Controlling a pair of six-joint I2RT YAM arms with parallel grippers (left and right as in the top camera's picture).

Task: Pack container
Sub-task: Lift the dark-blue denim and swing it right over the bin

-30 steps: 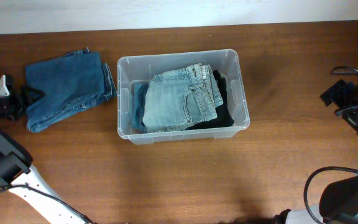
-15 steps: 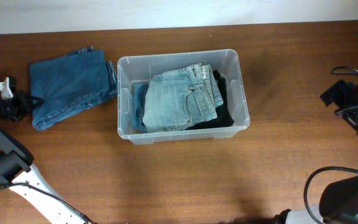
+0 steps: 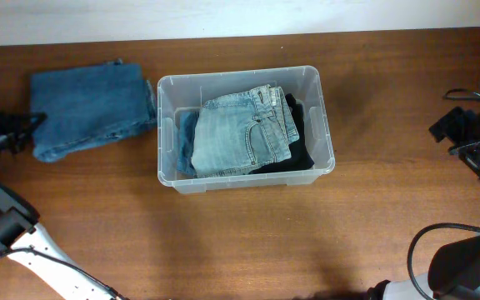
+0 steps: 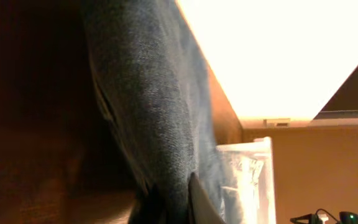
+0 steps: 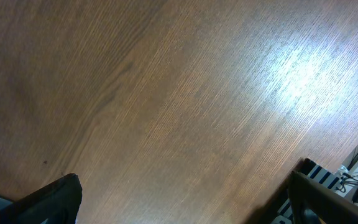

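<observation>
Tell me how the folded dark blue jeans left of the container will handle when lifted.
Likely floppy: the dark blue jeans are soft folded denim, so pinched at one edge by the left fingers they should unfold and dangle. Stacked layers suggest some weight.

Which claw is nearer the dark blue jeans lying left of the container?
Left. The left claw is shut on the dark blue jeans at their edge away from the container. The right claw is open over bare table, far beyond the container's other side.
</observation>
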